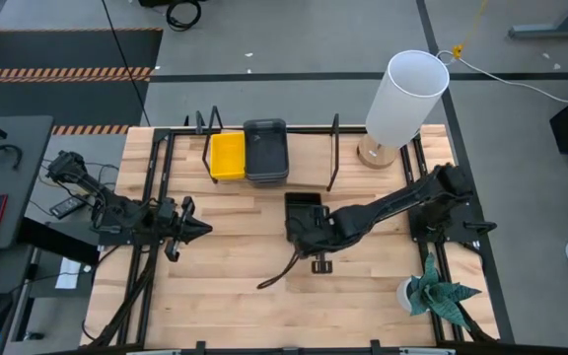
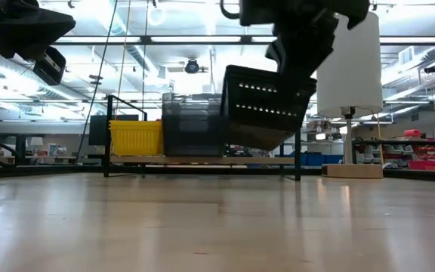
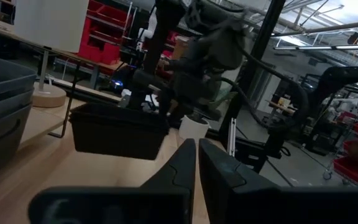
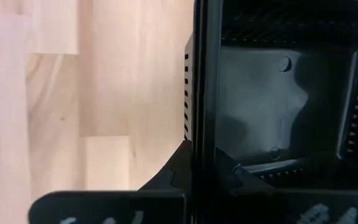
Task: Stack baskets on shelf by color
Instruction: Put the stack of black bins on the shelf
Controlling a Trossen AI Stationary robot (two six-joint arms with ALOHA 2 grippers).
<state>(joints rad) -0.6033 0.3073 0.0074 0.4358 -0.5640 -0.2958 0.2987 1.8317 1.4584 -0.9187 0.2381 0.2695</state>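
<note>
A black mesh basket (image 1: 302,209) hangs above the middle of the table, with my right gripper (image 1: 311,233) shut on it; the low view shows this basket (image 2: 266,106) well clear of the tabletop. On the shelf (image 1: 334,153) at the far edge, a yellow basket (image 1: 227,156) and a stack of grey baskets (image 1: 265,150) stand side by side on their bases. My left gripper (image 1: 203,229) waits shut at the table's left, above the wood, pointing toward the black basket (image 3: 118,130). My right gripper grips the black basket's wall on the table's near side (image 4: 201,93), one finger (image 4: 166,180) outside and the other (image 4: 247,174) inside the basket. The fingers come from above, slanting down. The basket is lifted clear and hangs tilted, opening up.
A lamp with a tall white shade (image 1: 407,99) stands at the far right, beside the shelf's right end. A small potted plant (image 1: 437,294) sits at the near right. A dark cable (image 1: 279,274) hangs from my right arm's wrist near the middle.
</note>
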